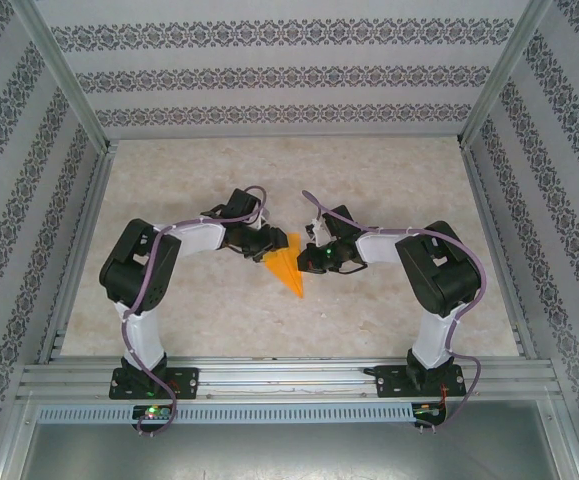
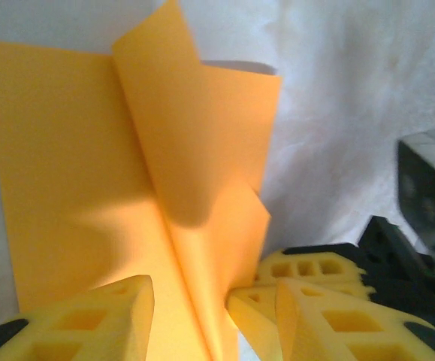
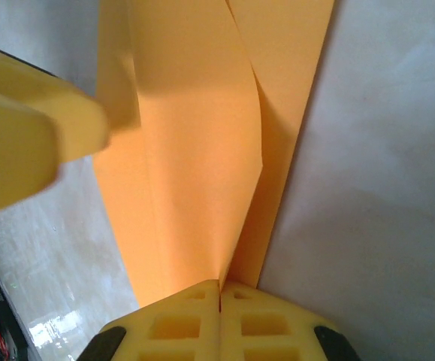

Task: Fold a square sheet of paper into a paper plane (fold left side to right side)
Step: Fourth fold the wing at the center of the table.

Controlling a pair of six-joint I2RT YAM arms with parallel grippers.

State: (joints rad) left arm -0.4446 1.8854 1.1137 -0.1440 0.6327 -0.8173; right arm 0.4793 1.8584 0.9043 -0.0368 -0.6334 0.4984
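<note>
paper (image 1: 287,265): light, floppy; we grip near the crease.
left pincer (image 2: 209,289): released.
right pincer (image 3: 219,289): clenched on paper.

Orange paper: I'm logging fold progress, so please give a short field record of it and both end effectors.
paper: orange paper, folded to a narrow pointed shape, tip toward the arm bases
position: on the table, between the two arms
raised part: a flap stands up along the centre crease
left end effector: open, one finger on each side of the raised flap
right end effector: shut, pinching the paper at the fold
</note>
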